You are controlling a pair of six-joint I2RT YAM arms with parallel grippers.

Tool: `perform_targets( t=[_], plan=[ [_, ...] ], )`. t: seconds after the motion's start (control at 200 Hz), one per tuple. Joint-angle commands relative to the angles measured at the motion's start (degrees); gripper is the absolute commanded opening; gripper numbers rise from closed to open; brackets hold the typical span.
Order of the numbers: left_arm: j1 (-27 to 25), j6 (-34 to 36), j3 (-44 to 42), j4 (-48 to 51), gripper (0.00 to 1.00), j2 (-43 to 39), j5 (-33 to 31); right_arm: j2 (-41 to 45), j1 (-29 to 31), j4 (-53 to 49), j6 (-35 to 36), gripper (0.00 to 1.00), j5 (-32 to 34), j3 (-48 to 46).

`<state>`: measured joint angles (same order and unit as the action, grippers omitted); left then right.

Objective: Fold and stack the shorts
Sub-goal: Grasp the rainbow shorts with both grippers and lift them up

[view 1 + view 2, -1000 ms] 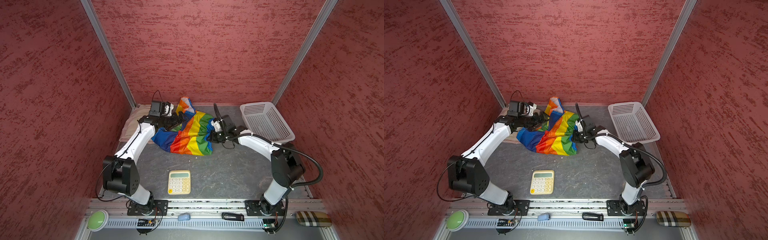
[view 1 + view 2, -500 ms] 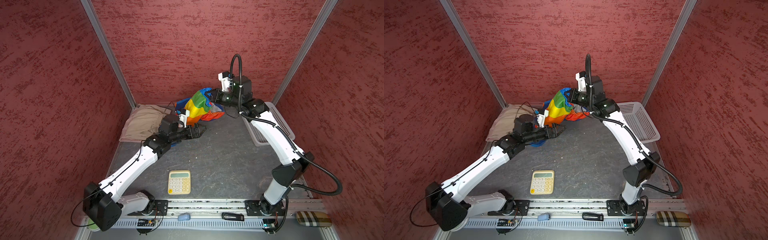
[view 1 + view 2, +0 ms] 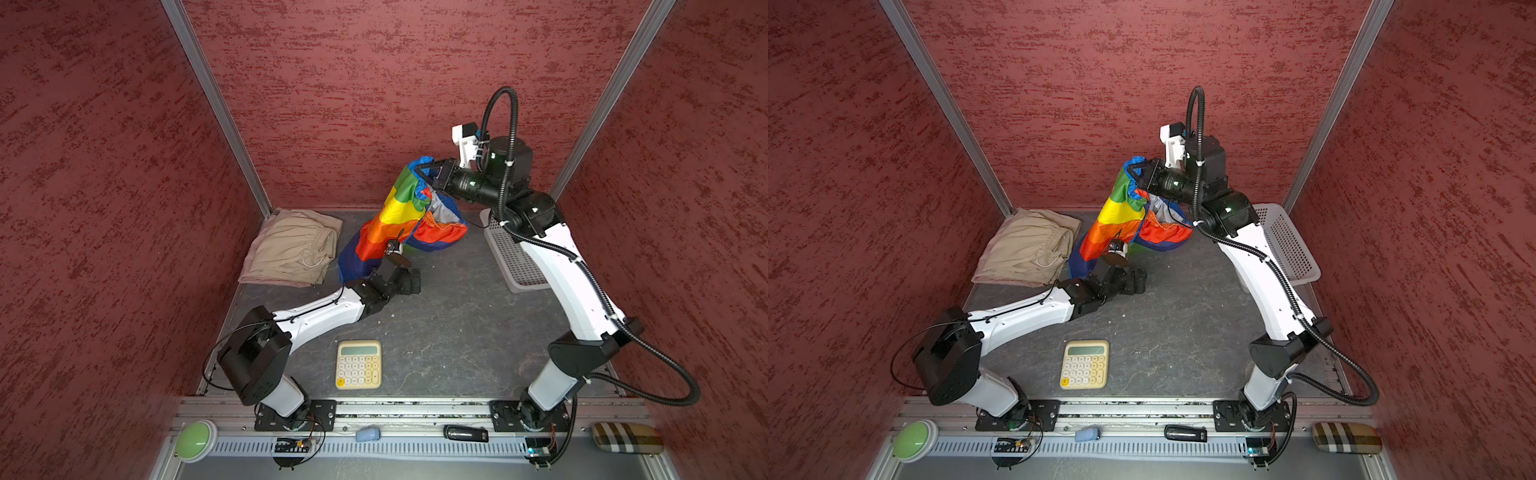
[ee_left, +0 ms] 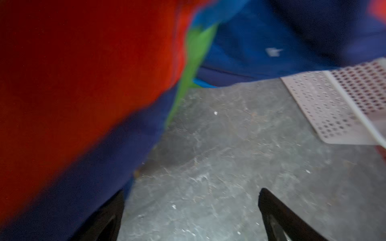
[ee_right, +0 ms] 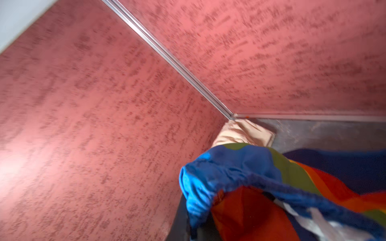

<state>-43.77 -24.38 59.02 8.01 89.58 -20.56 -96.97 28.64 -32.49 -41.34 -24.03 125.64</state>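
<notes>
Rainbow shorts (image 3: 397,216) hang in the air over the back of the bench (image 3: 457,324), pinched at the blue waistband by the right hand (image 3: 428,174). Their lower blue end seems to reach down just beside the folded tan shorts (image 3: 291,249) in the far corner. The left hand (image 3: 409,280) sits low below the hanging cloth, fingers spread wide and holding nothing. The main risk is that single pinch: the shiny fabric looks slippery, and a quick swing could slide it free or drag the trailing end across the tan pile and rumple it. The left hand could also catch only one layer of the bunched cloth, which would give a crooked fold. The calculator (image 3: 358,364) takes up bench space that a spread-out pair may need. Only the left wrist view shows bare bench between the spread fingers (image 4: 271,208), with the basket (image 4: 325,104) close by. The right wrist view shows the white lining inside the gathered waistband, though not its own fingers. Both top views give the whole drape.
</notes>
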Motion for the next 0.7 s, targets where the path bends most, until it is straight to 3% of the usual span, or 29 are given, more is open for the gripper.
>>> perform_targets(
  t=[0.0,0.215,0.255,0.336,0.436,0.506,0.601,0.696],
  plan=[
    [3.4,4.1,0.9,-5.9,0.99,0.6,-9.8,3.1,-0.2,0.7,-0.5,0.00,-0.8,2.6],
    [10.1,4.3,3.3,-8.8,0.99,4.9,-4.9,4.1,-0.2,-0.6,0.4,0.00,0.1,3.1],
    [10.7,5.1,3.1,-10.1,0.90,4.9,-2.6,4.1,-0.2,-1.1,0.9,0.00,0.4,3.2],
    [12.0,6.1,2.3,-11.6,0.55,3.6,1.4,4.4,-0.3,-2.2,1.9,0.00,1.4,3.1],
    [13.0,7.2,1.0,-12.0,0.33,0.5,3.8,4.8,-1.0,-3.2,3.2,0.00,2.3,2.8],
    [14.1,7.7,0.5,-10.3,0.10,-2.4,4.1,5.0,-2.1,-3.7,3.9,0.00,2.2,2.2],
    [15.6,9.1,-1.3,-9.7,0.00,-7.8,3.0,5.6,-3.3,-6.1,5.7,0.00,2.9,1.6],
    [18.4,8.8,-2.2,-8.6,0.00,-12.2,2.5,6.9,-3.6,-7.1,7.5,0.00,2.1,0.8]
  ],
)
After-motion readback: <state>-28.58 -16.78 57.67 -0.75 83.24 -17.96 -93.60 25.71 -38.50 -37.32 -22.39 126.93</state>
